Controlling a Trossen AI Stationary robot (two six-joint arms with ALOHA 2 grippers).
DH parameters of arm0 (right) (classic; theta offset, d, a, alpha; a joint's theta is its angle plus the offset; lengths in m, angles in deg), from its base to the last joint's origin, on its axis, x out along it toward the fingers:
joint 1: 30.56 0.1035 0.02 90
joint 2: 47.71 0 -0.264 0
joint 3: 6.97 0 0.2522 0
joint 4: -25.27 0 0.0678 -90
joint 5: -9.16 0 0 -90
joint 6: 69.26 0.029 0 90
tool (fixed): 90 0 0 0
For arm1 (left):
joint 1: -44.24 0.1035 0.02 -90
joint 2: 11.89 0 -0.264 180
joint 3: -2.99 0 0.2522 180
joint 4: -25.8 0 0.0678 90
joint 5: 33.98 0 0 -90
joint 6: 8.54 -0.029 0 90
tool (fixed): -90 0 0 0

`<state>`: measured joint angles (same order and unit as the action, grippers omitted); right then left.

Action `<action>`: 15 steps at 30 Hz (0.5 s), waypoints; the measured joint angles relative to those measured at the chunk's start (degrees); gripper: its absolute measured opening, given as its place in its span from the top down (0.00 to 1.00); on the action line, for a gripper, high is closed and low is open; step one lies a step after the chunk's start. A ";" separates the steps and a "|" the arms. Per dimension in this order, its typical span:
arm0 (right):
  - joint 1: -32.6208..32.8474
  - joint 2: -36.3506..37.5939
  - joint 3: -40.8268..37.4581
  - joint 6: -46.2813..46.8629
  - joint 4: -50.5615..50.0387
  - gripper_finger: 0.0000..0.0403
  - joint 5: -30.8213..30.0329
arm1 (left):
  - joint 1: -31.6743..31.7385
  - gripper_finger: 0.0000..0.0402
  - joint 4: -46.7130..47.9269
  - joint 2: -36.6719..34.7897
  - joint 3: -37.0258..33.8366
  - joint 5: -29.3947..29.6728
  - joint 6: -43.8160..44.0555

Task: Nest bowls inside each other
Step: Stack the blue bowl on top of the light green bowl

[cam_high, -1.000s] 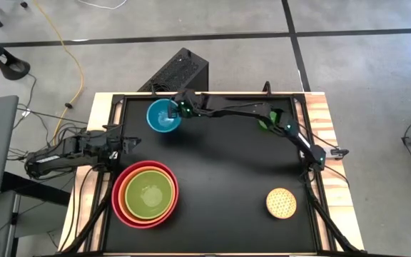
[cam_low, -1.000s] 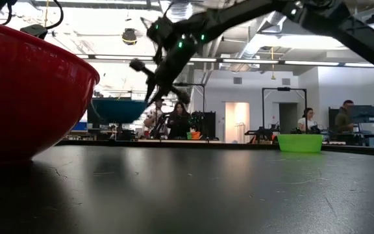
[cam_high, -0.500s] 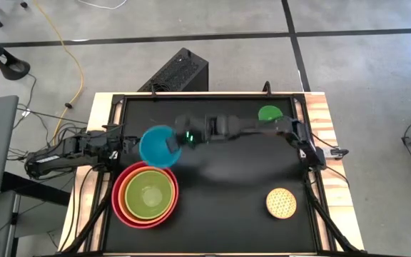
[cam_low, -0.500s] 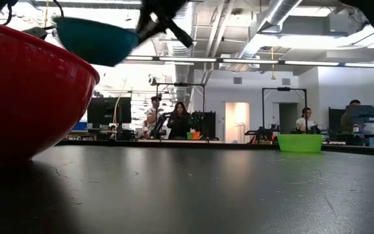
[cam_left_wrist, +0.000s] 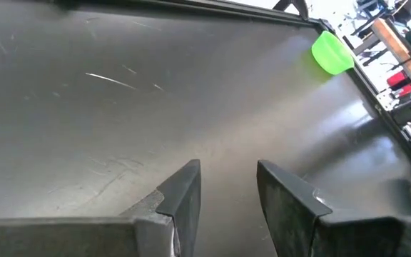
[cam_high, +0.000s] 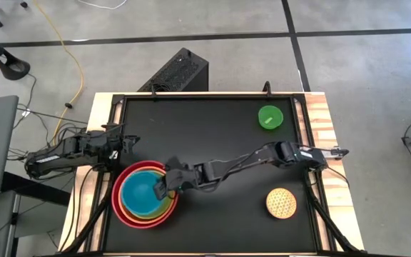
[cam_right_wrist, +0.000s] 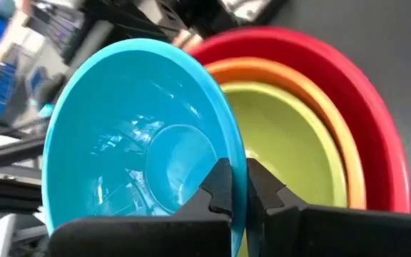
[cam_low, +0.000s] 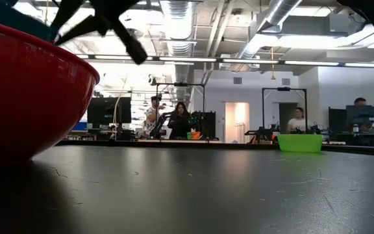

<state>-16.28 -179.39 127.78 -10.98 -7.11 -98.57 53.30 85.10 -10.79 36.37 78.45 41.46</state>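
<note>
The blue bowl [cam_high: 140, 193] hangs over the stack of red [cam_high: 120, 212], orange [cam_right_wrist: 302, 93] and lime green [cam_right_wrist: 291, 150] bowls at the table's near left. My right gripper [cam_high: 162, 186] is shut on the blue bowl's rim. In the low view only a sliver of the blue bowl [cam_low: 15, 12] shows above the red bowl [cam_low: 24, 91]. The smallest green bowl [cam_high: 270, 116] sits on its base at the far right, and the speckled yellow bowl [cam_high: 281, 203] at the near right. My left gripper [cam_left_wrist: 227, 189] waits open at the left edge. My right gripper pinches the blue bowl's rim [cam_right_wrist: 238, 153] on the side toward the table's right, one finger [cam_right_wrist: 218, 187] inside the bowl and one [cam_right_wrist: 264, 191] outside. The fingers come slanting down from the right. The bowl is tilted over the stack; whether it touches the lime bowl I cannot tell.
A raised black frame [cam_high: 191, 95] runs round the dark table top. People and desks show in the room beyond the far edge [cam_low: 174, 120]. Bare table lies between the stack and the two small bowls.
My right gripper has swung from the table's far left toward the near edge, carrying the blue bowl lifted clear, and now holds it over the red, orange and lime stack. Its fingers have stayed shut on the rim.
</note>
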 joint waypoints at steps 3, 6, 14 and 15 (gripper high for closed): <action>-0.02 -1.05 -0.11 0.96 0.76 0.96 0.25 | 0.00 0.68 0.00 0.00 0.00 0.05 0.11; -0.21 -1.59 -0.09 1.71 0.85 0.96 0.61 | 0.00 0.68 0.00 0.00 0.00 -0.20 0.25; -1.87 -1.71 -0.06 1.32 -3.97 0.96 2.18 | 0.00 0.68 0.04 0.00 0.00 -0.64 0.66; -2.13 -1.72 -0.06 1.27 -3.99 0.96 2.83 | -0.02 0.68 0.03 0.00 0.00 -0.65 0.67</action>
<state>-18.41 -181.12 127.72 -9.71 -11.10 -95.73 53.28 85.14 -10.79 36.37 77.80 42.12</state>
